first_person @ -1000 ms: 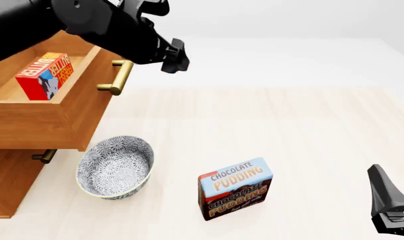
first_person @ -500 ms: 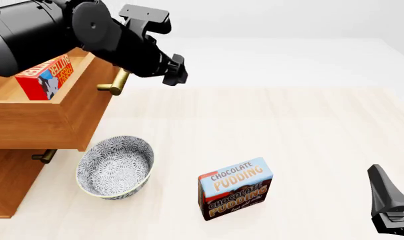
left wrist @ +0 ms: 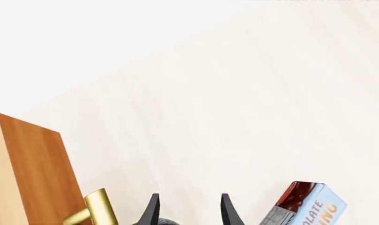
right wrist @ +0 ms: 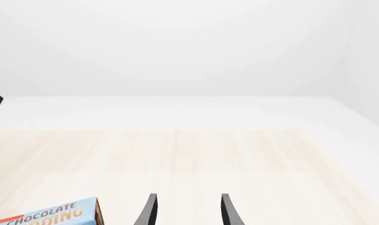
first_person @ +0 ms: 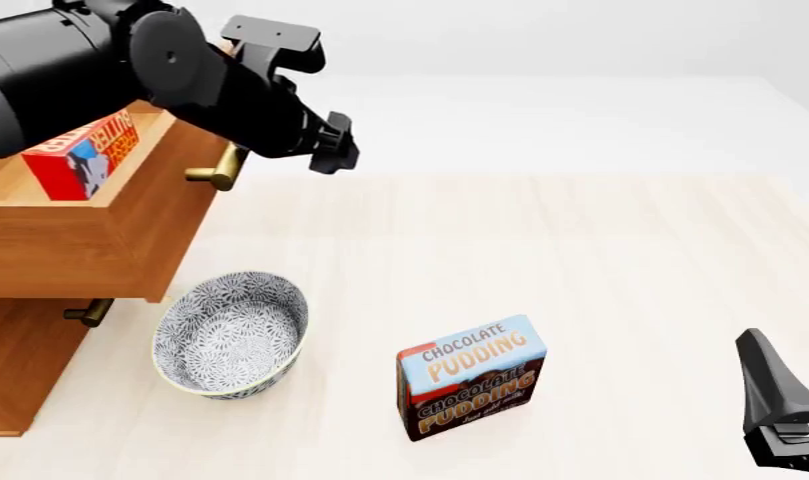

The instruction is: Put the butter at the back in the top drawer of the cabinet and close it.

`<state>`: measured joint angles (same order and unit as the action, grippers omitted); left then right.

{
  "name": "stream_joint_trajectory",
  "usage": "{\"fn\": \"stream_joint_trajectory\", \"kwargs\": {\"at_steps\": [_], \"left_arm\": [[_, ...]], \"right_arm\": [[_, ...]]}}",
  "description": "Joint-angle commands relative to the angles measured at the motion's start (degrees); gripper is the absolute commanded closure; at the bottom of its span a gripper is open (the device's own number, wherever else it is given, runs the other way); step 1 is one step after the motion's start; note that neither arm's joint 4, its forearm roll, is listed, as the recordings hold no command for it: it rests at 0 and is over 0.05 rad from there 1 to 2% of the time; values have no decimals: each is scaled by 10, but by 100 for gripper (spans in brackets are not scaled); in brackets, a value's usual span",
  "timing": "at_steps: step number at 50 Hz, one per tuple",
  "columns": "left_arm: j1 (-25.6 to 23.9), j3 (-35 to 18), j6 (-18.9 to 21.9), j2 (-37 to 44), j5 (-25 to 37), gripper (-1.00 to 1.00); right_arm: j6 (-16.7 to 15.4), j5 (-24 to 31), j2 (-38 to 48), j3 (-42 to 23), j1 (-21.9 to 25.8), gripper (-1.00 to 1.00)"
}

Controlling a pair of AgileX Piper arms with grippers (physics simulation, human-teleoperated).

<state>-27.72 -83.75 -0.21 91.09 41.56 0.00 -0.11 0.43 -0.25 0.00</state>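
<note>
The butter (first_person: pixel 81 152), a small red box with orange and blue panels, stands in the open top drawer (first_person: pixel 97 245) of the wooden cabinet (first_person: pixel 17 365) at the left. The drawer's brass handle (first_person: pixel 215 170) (left wrist: pixel 99 211) pokes out from under my left arm. My left gripper (first_person: pixel 333 148) (left wrist: pixel 189 213) hangs open and empty just right of the drawer front (left wrist: pixel 26 173), its wrist overlapping the handle. Low at the right edge, my right gripper (first_person: pixel 782 415) (right wrist: pixel 189 211) stands open with nothing in it.
A blue-patterned bowl (first_person: pixel 231 333) sits on the table in front of the cabinet. A "Chocolate Pudding" box (first_person: pixel 471 377) (left wrist: pixel 308 206) (right wrist: pixel 52 216) stands upright right of the bowl. A lower drawer's handle (first_person: pixel 91 312) shows under the open drawer.
My left arm has swung down and left against the drawer front. The top drawer has slid a little way in, carrying the butter left. The right arm has not moved.
</note>
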Motion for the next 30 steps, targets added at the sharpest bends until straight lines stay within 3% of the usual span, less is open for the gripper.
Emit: {"fn": "stream_joint_trajectory", "kwargs": {"at_steps": [1, 30], "left_arm": [[14, 16, -6, 11, -4, -100], [53, 58, -8, -3, -21, -100]], "right_arm": [[0, 0, 0, 0, 0, -100], [0, 0, 0, 0, 0, -100]]}}
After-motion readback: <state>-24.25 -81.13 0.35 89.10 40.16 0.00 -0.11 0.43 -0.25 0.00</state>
